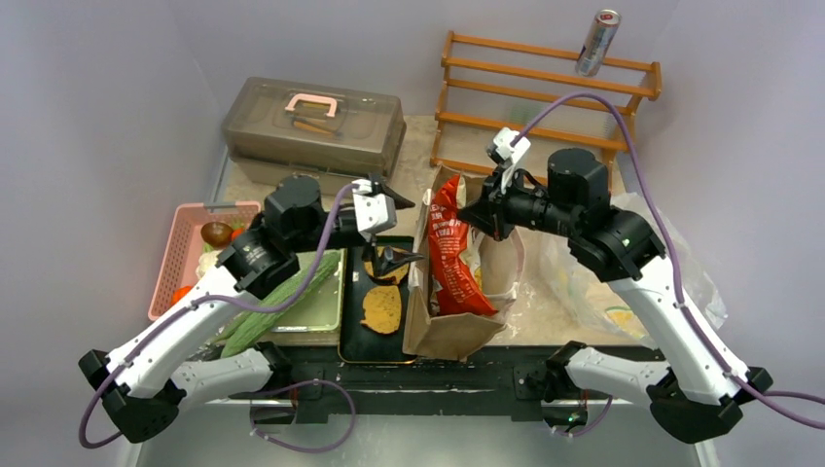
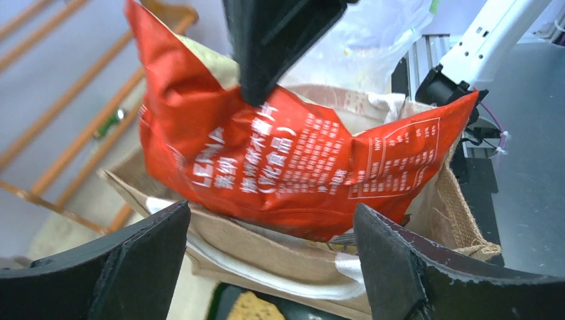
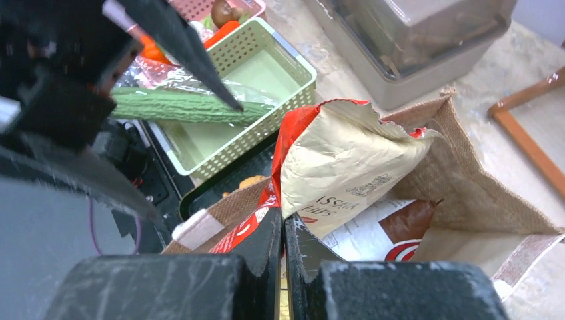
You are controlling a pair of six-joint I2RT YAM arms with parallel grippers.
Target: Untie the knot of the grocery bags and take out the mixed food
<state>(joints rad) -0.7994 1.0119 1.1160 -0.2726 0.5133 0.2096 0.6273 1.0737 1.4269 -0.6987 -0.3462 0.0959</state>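
The brown paper bag (image 1: 457,331) stands open at the table's middle. A red-orange snack packet (image 1: 450,258) sticks up out of it. My right gripper (image 1: 469,216) is shut on the packet's upper edge; in the right wrist view the jaws (image 3: 282,227) pinch the packet (image 3: 346,160) flat. My left gripper (image 1: 407,232) is open and empty, just left of the bag; in its own view the gripper (image 2: 273,260) faces the packet (image 2: 293,160) and the bag's white handle (image 2: 280,270). Two toast slices (image 1: 381,306) lie on a black tray. The transparent bag (image 1: 632,282) lies crumpled at the right.
A green basket (image 1: 326,311) holds the long cucumber (image 1: 282,297). A pink basket (image 1: 180,248) at the left holds an onion and other vegetables. The grey lidded case (image 1: 311,122) stands at the back left. A wooden rack (image 1: 545,97) with a silver can (image 1: 596,42) is at the back right.
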